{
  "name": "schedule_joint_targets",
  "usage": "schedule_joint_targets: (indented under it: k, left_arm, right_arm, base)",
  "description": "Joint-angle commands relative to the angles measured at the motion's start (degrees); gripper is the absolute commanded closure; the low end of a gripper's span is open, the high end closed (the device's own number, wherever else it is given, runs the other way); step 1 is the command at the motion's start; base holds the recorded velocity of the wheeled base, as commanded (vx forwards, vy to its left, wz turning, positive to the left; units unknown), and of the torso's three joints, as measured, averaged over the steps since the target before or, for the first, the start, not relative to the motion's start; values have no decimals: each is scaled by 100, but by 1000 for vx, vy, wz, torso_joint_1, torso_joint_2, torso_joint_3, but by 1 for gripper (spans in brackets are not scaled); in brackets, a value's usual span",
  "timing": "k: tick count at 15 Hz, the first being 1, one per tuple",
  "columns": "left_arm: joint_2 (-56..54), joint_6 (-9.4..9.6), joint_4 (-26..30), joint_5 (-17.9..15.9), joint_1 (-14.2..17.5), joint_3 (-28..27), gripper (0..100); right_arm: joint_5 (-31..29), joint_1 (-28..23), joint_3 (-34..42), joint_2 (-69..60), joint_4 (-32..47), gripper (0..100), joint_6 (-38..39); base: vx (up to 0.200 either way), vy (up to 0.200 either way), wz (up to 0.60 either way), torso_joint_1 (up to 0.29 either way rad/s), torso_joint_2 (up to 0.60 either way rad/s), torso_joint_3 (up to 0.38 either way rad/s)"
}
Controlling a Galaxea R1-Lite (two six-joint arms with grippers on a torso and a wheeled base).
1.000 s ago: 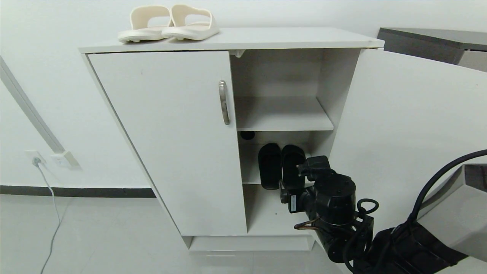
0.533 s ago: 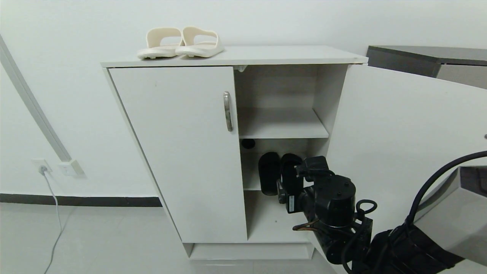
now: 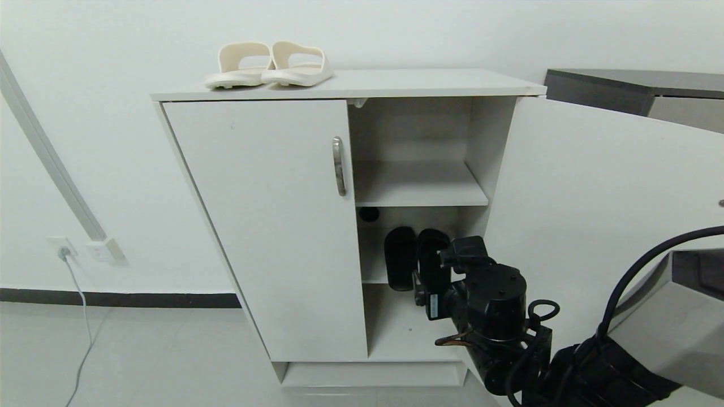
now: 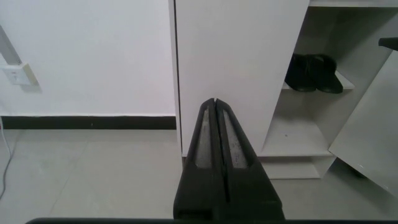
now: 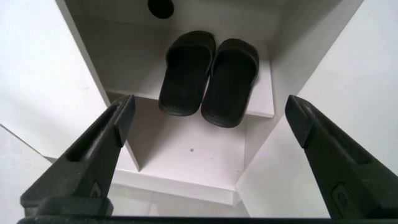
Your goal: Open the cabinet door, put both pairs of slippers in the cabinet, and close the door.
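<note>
A cream pair of slippers lies on top of the white cabinet. A black pair of slippers rests side by side on the middle shelf. The cabinet's right door stands swung open; its left door is closed. My right gripper hovers just outside the opening at the black pair, open wide, holding nothing. My left gripper is shut and empty, low in front of the closed door.
The upper shelf and bottom shelf hold nothing. A grey unit stands behind the open door. A wall socket with a cable is at the left. Tiled floor lies before the cabinet.
The head camera has shifted, so the whole cabinet now looks lower and a bit farther off. The right gripper keeps about the same place before the black slippers.
</note>
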Motion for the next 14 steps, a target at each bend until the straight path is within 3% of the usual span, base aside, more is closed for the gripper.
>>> schedule_joint_targets:
  k: [1,5,14]
  left_arm:
    - [7,-4,-1,1,4,0,100]
    - [7,-4,-1,1,4,0,100]
    - [7,-12,-1,1,4,0,100]
  right_arm:
    - [0,1,2,53,-22,0,-1]
    - [-9,1,2,53,-30,0,-10]
    - [-18,1,20,53,-83,0,-36]
  base:
    - [0,0,0,0,0,0]
    - [0,0,0,0,0,0]
    - [0,200,0,4,3,3]
